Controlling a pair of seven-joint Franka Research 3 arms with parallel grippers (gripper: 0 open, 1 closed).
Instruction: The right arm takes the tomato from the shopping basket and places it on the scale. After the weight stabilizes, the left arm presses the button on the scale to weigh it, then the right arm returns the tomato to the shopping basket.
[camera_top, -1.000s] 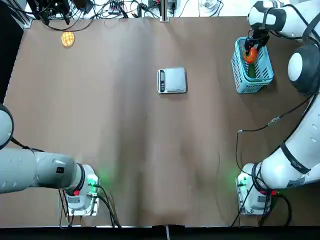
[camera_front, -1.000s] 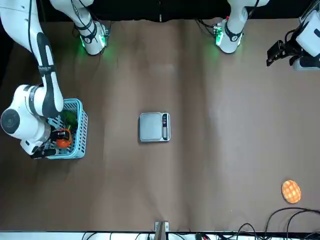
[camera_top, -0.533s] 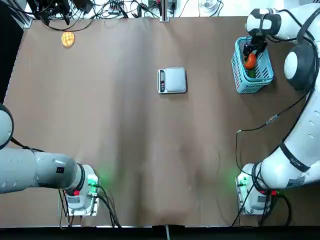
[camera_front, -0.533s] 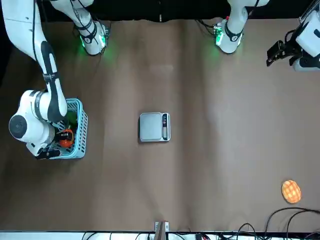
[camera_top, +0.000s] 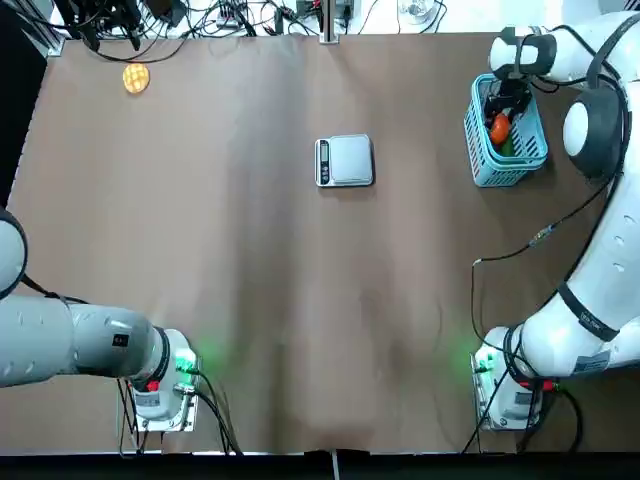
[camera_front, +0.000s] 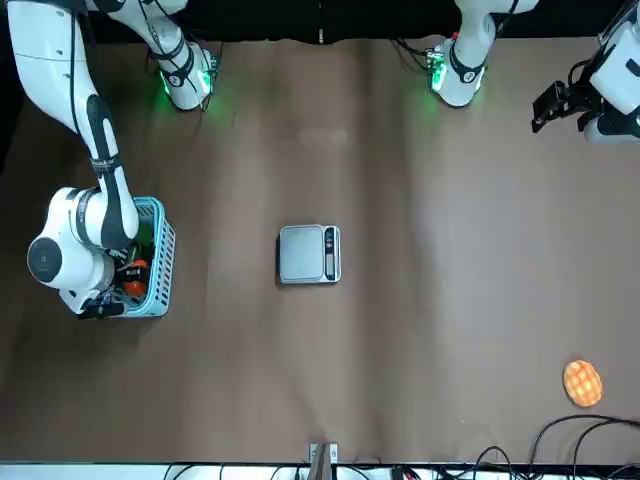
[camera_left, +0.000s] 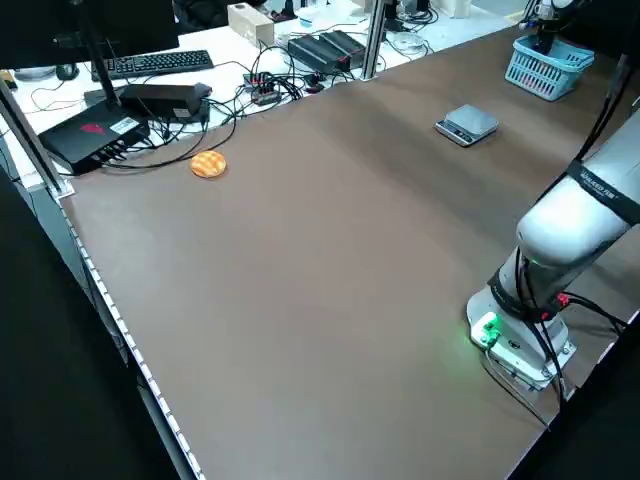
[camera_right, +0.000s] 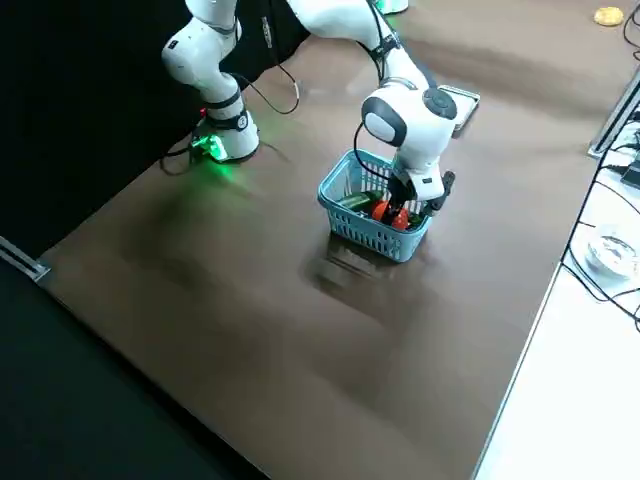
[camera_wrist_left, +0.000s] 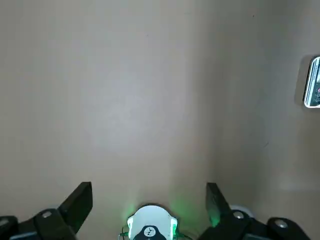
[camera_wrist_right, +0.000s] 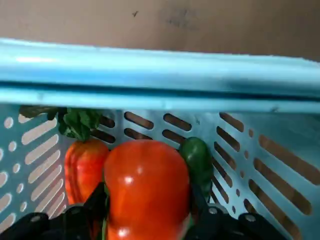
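The shopping basket stands at the table's right side. The scale lies near centre. The left gripper hovers, released, left of the scale. The right gripper is inside the basket at the tomato, clamping it.

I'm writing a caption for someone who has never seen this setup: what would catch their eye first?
Probably the right gripper, reaching into the light-blue lattice basket near the table's far right corner, its fingers either side of a glossy red tomato. Next, the small silver kitchen scale alone near mid-table, and the yellow-orange waffle-patterned disc at the far left edge.
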